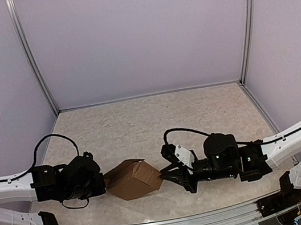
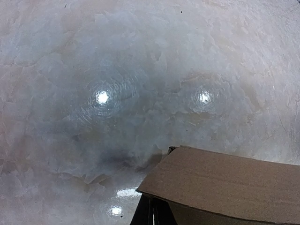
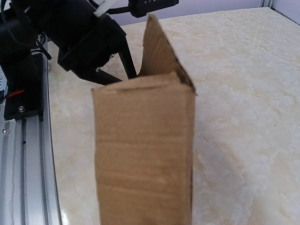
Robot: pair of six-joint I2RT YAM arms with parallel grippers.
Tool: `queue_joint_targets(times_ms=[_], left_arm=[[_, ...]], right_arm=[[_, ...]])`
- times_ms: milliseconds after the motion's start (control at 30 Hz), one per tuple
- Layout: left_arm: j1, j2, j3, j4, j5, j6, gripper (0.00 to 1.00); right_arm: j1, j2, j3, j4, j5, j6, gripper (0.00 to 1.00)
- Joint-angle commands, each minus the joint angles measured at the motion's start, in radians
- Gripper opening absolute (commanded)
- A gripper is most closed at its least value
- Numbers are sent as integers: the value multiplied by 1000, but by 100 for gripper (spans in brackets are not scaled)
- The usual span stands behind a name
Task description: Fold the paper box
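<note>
paper box [image 1: 133,179] | long axis left–right, lower centre | left hand [image 1: 105,183] clamped on left end | right hand [image 1: 164,175] at right end, closure unclear

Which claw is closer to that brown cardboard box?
Left, barely: the left gripper pinches the paper box at its left end; the right gripper meets its right end.

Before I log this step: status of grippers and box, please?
Left gripper shut on paper box. Right gripper at opposite end, grip unclear. No obstacle seen.
</note>
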Motion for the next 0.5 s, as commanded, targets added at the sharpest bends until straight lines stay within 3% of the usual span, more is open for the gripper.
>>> queue_joint_targets(times_ms=[0,200,467], left_arm=[[-9,8,25,-17,-16,18,0],[-10,1,22,-11,-16,27,0],[-18,7,21,8,-11,37,0]], right_arm=[[-19,34,41,3,-39,8,11],[-42,75,61,-1,-49,15,3],[-62,159,87,-1,-88,30,0]])
